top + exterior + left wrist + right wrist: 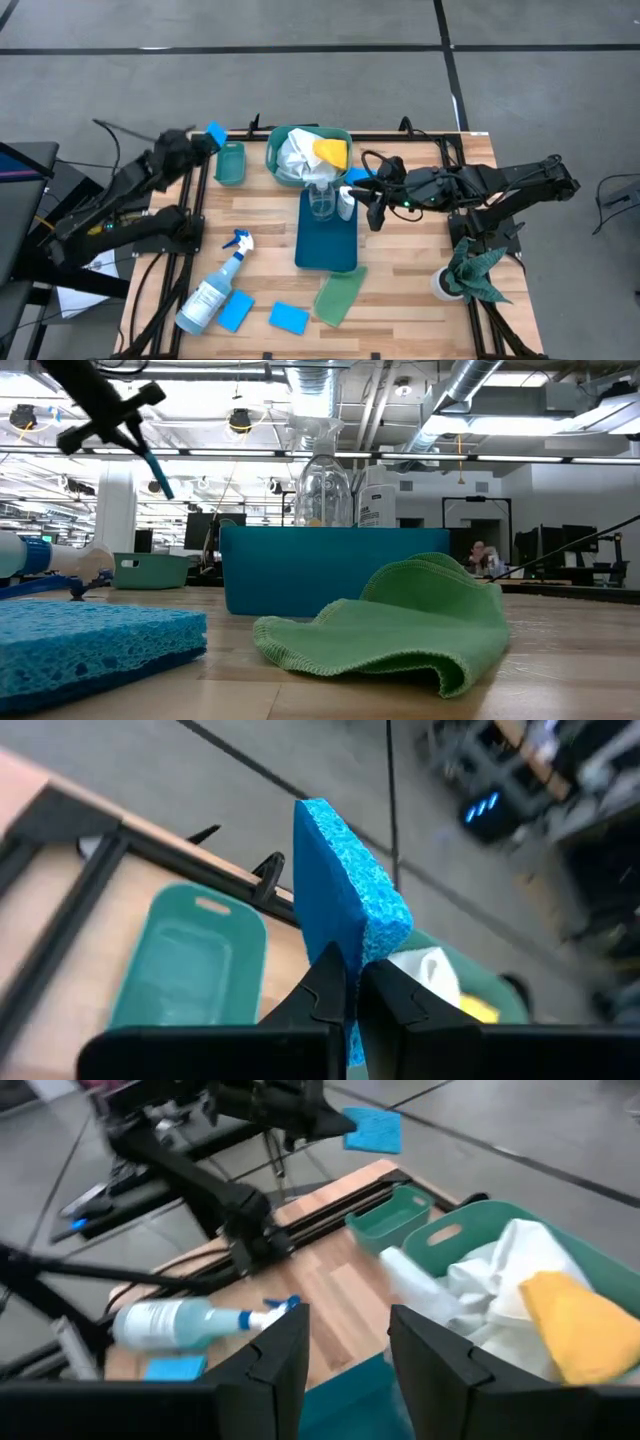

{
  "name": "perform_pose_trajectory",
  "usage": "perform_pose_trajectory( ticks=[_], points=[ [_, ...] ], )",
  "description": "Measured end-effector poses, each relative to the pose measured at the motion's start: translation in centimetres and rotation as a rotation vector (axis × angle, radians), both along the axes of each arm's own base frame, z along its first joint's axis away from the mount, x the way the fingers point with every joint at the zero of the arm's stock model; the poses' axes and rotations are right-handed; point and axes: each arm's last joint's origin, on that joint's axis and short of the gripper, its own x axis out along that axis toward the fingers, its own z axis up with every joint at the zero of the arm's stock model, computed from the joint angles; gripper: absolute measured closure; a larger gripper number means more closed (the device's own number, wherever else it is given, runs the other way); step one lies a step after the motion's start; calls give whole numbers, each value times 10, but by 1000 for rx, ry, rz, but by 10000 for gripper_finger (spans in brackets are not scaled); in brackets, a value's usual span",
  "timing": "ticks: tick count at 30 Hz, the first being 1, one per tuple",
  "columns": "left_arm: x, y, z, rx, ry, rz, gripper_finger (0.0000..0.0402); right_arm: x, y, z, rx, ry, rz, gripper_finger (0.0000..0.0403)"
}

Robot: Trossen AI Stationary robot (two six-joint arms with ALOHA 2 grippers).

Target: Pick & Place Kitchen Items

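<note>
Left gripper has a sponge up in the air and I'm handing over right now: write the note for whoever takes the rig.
Left gripper: shut on a blue sponge, held aloft near the small teal bin at the table's back left.
Right gripper: open, nothing between its fingers, beside the two small bottles standing in the blue tray.
Done: white cloth and yellow cloth lie in the large teal bin.
Left: two blue sponges, the spray bottle lying on its side, and the light-green cloth remain at the table's front. The held sponge is not yet set down.
</note>
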Motion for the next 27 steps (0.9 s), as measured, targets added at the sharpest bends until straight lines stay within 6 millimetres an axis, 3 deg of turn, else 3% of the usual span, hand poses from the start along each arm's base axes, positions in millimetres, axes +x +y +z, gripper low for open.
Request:
perform_pose_trajectory(
  ticks=[7,18,27],
  points=[
    [7,-22,-44,7,-229,153,400,0,1,0,-32,21,61,271],
    [34,-34,-113,-12,-543,361,400,-1,1,-3,-44,54,75,271],
    [46,-31,-140,-25,-640,405,400,0,-2,-3,-37,52,61,271]
  ],
)
